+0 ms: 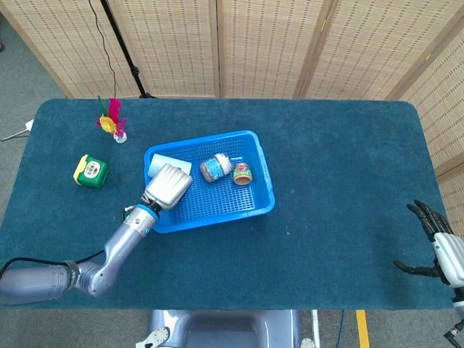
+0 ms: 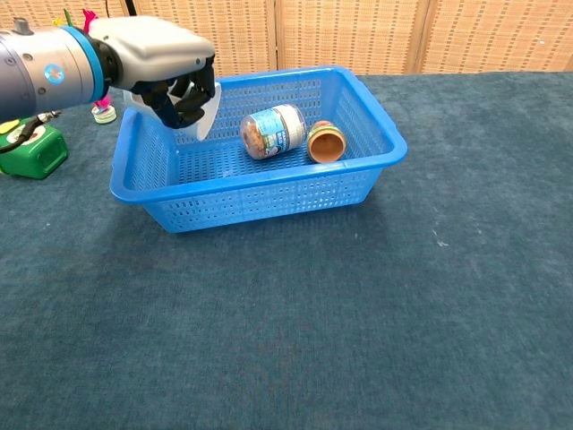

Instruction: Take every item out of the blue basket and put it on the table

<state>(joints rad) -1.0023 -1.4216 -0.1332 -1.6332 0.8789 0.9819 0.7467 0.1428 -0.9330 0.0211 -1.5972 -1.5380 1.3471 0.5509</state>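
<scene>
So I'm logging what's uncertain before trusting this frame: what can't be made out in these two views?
- White cup: mostly hidden by the left robot hand in the chest view; much of it shows in the head view.
- Right robot hand: cut off by the head view's edge; absent from the chest view.
- Jar and small tin labels: too small to read.
- Green box: cut by the chest view's left edge.

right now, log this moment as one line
left hand holds white cup | basket: two jars inside | right hand idle

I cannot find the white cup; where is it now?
The left hand holds the white cup above the left end of the blue basket, left of the two jars.
</scene>
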